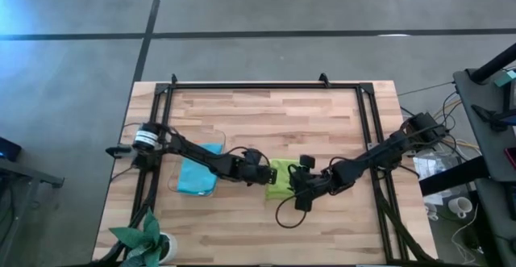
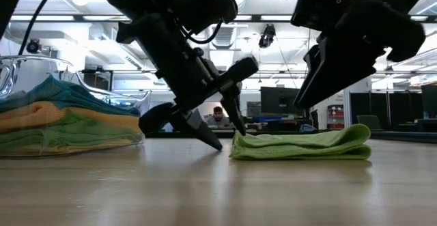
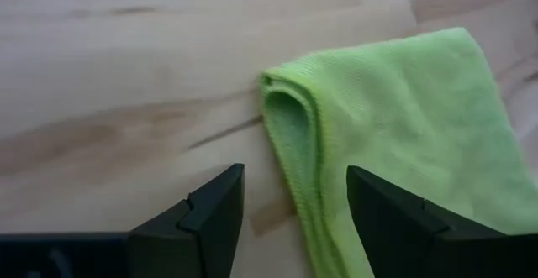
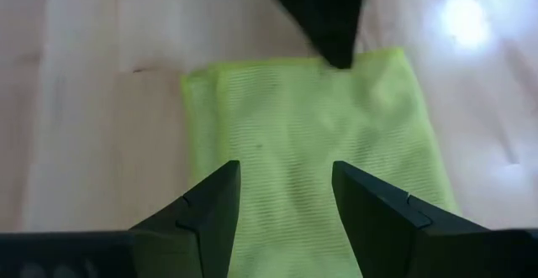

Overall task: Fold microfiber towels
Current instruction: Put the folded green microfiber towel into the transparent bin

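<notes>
A lime green microfiber towel [image 1: 280, 181] lies folded flat on the wooden table [image 1: 242, 114], near its middle. My left gripper [image 3: 294, 173] is open at the towel's left end [image 2: 235, 140], slanting down. One finger is over bare wood and the other over the cloth, astride the folded edge [image 3: 290, 118]. I cannot tell whether either finger touches the towel. My right gripper [image 4: 286, 170] is open and hangs above the towel's right part [image 2: 341, 140], clear of it. More towels are stacked [image 2: 61, 123] to the left, a light blue one [image 1: 196, 176] on top.
The stack sits in a clear container [image 2: 13, 69] under the left arm. A potted plant [image 1: 145, 239] stands at the near left corner. Black frame rails [image 1: 266, 85] run along the far edge and both sides of the table. A loose cable [image 1: 284, 216] loops in front of the towel.
</notes>
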